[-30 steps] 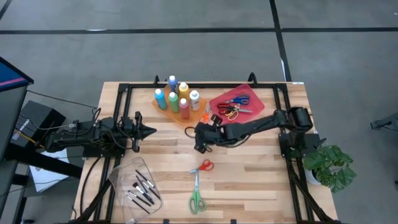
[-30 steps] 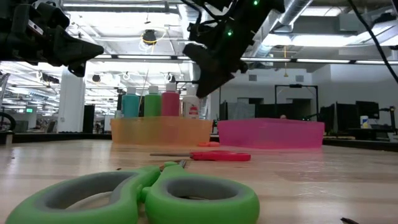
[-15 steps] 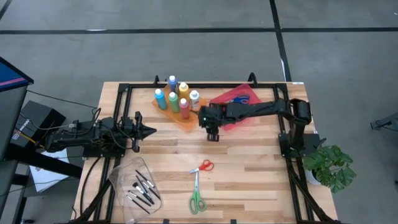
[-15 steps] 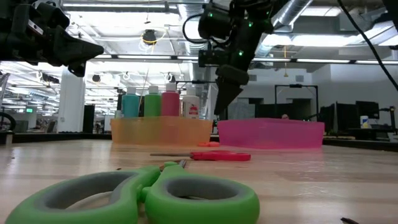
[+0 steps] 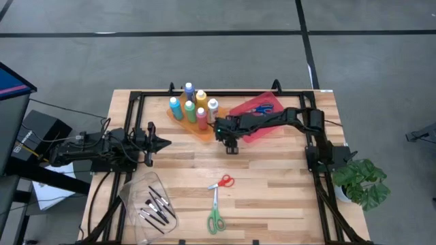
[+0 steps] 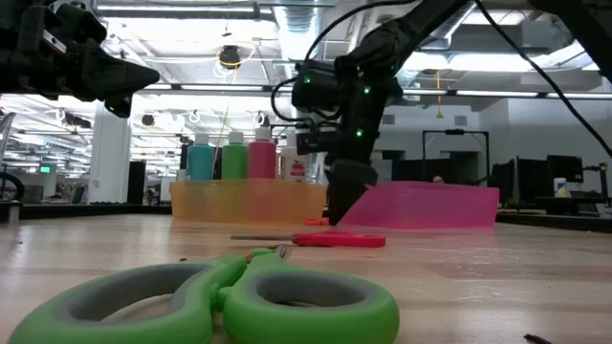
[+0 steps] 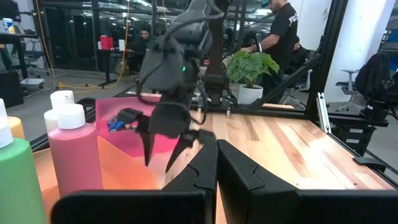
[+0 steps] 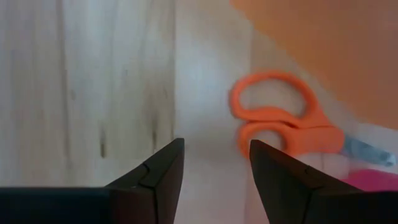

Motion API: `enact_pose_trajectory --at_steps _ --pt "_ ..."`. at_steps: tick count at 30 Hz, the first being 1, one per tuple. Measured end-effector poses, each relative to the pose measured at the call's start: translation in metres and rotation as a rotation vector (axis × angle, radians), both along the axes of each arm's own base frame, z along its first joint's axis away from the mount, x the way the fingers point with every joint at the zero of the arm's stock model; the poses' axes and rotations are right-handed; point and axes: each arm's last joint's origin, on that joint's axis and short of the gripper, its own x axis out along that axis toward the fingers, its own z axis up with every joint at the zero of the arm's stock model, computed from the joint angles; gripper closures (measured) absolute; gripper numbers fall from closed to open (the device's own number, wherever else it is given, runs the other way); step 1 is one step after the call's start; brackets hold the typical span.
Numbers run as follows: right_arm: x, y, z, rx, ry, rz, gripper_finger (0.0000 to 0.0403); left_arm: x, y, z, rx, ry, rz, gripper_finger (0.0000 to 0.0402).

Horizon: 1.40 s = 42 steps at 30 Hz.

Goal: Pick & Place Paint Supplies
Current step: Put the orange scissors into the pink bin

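Right hand [image 5: 230, 145], fingers parted and empty, hangs low over bare worktop [image 5: 272, 184] beside small orange-handled scissors [image 8: 286, 127] at orange tray's [image 5: 197, 128] edge.

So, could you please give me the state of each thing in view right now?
Right gripper: jaws open, empty, low over the orange scissors.
Left gripper: jaws shut, empty, waiting at the table's left.
Orange scissors: flat on the table, between the trays.
Red scissors: flat, closed.
Green scissors: flat, closed.
Paint bottles: upright in the orange tray.
Brushes: lying in the clear tray.
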Motion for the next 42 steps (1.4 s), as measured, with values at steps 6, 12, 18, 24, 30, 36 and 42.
enact_pose_trajectory --at_steps 6,12,18,24,30,36,42 --pt "0.001 -0.004 -0.005 -0.012 0.011 0.03 0.0218 0.0 0.0 0.002 0.002 -0.019 0.0 0.0401" --pt "0.001 -0.009 -0.004 -0.015 0.005 0.026 0.0222 0.0 0.0 0.002 0.001 -0.017 0.0 0.0401" --pt "0.002 -0.016 -0.011 0.055 -0.009 0.021 0.023 0.0 0.0 0.002 0.002 -0.02 0.0 0.0401" --pt "0.002 -0.015 -0.014 0.073 0.006 -0.004 0.0268 0.0 0.0 0.002 0.002 -0.019 0.0 0.0401" --pt "0.0 -0.003 -0.017 0.096 0.05 -0.025 0.036 0.0 0.0 0.002 0.002 -0.018 0.0 0.0401" --pt "-0.001 0.018 -0.018 0.085 0.091 -0.004 0.0391 0.0 0.0 0.002 0.002 -0.018 0.0 0.0401" --pt "0.001 0.044 -0.014 0.105 0.086 0.055 0.0398 0.0 0.0 0.002 0.002 -0.019 0.0 0.0401"
